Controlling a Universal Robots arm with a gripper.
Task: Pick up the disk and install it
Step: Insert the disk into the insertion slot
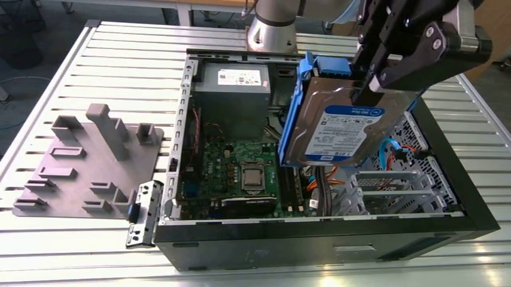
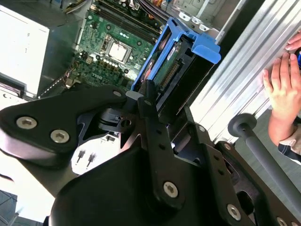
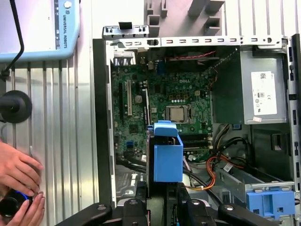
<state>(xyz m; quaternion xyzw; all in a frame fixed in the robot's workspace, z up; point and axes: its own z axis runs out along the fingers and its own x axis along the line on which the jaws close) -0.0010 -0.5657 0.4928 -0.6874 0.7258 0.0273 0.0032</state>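
Currently: gripper (image 1: pixel 374 89) is clamping the disk (image 1: pixel 339 128) by its upper end. Disk is hanging directly beneath the tool, its long axis running near-upright and slightly tilted. It is hovering over the open computer case (image 1: pixel 319 242), between motherboard (image 1: pixel 239 167) and perforated drive cage (image 1: pixel 403 179), apparently touching neither.
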